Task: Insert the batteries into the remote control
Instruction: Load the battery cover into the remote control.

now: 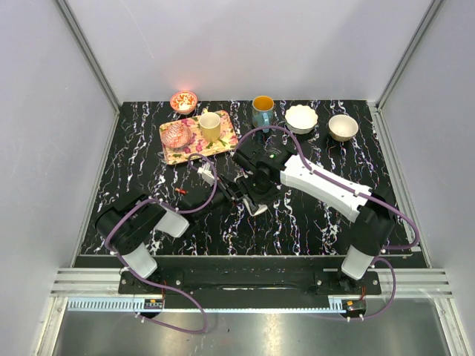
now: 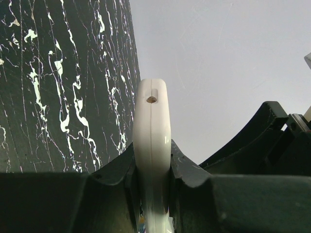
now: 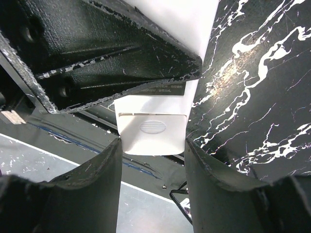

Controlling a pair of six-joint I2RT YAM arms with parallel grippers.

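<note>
The white remote control stands edge-on between the fingers of my left gripper, which is shut on it. In the right wrist view its back faces me, with the ribbed battery cover in place. My right gripper touches both sides of that end, shut on it. The left gripper's black finger lies across the remote above. In the top view both grippers meet mid-table, with a bit of the remote showing below them. One tiny red battery lies on the table to the left.
A floral tray at the back holds a pink bowl and a yellow cup. Behind it is a small red bowl. A teal mug and two white bowls line the far edge.
</note>
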